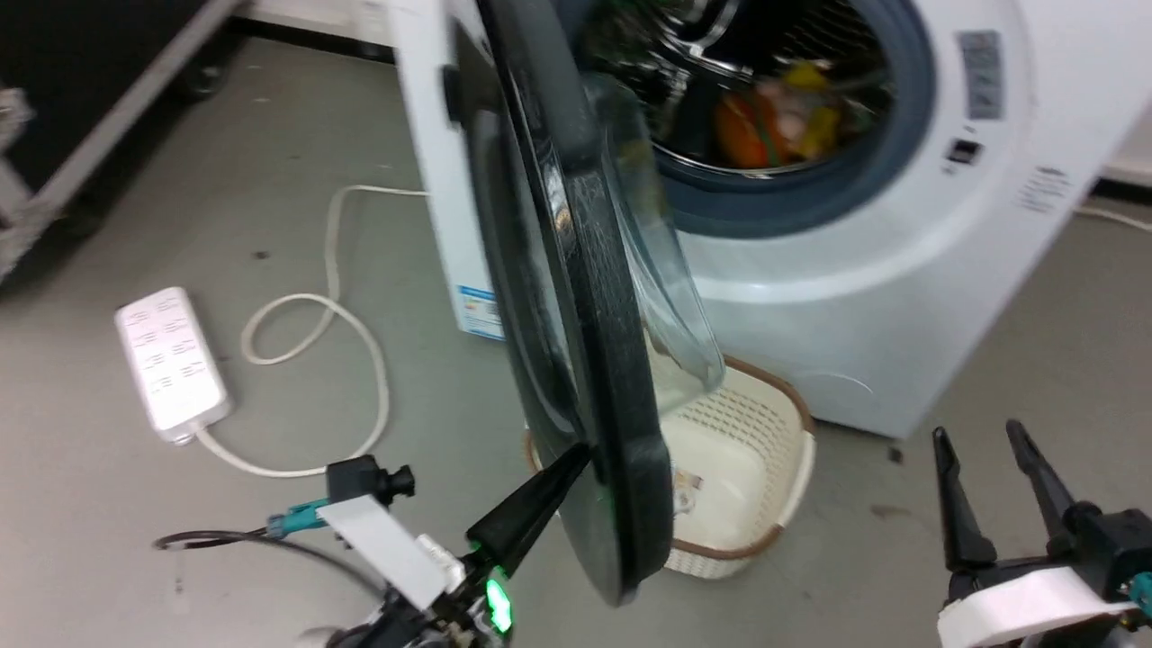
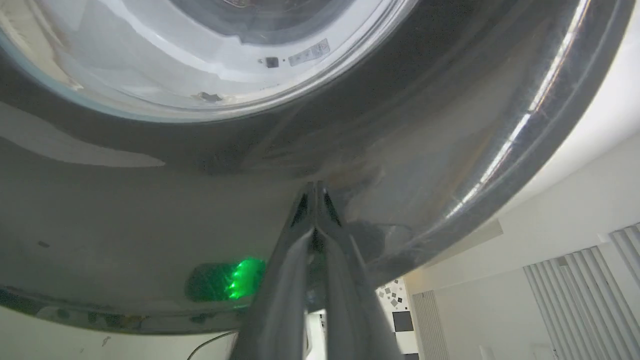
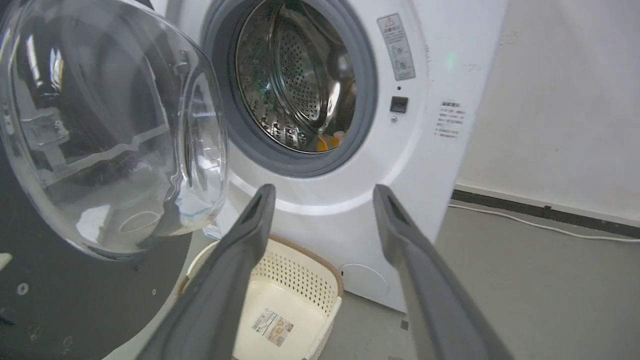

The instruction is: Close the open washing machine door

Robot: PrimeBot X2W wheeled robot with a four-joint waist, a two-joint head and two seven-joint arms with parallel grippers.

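The washing machine door (image 1: 621, 360) hangs open, swung well out from the washing machine (image 1: 900, 270) and seen nearly edge-on from the head camera. It is directly ahead of the left gripper (image 1: 583, 450), whose two dark fingers are clenched together with nothing between them. Their tips meet the outer face of the door's black rim near its lower edge, which the left wrist view shows as well (image 2: 315, 186). The door's bulging glass bowl (image 3: 115, 130) lies on the far side of the rim from that gripper, facing the steel drum (image 3: 295, 85). Orange and yellow laundry (image 1: 774, 112) lies inside the drum. The right gripper (image 1: 978, 430) hovers with its fingers spread wide and empty, well apart from the door, pointing toward the machine's white front. Just beyond and below its fingertips, a cream perforated basket (image 3: 300, 280) sits on the floor against the machine, a paper label (image 3: 272, 325) on its bottom. Beyond the left gripper, on its outer side, lie a white power strip (image 1: 171, 360) and its looped cord (image 1: 360, 360).
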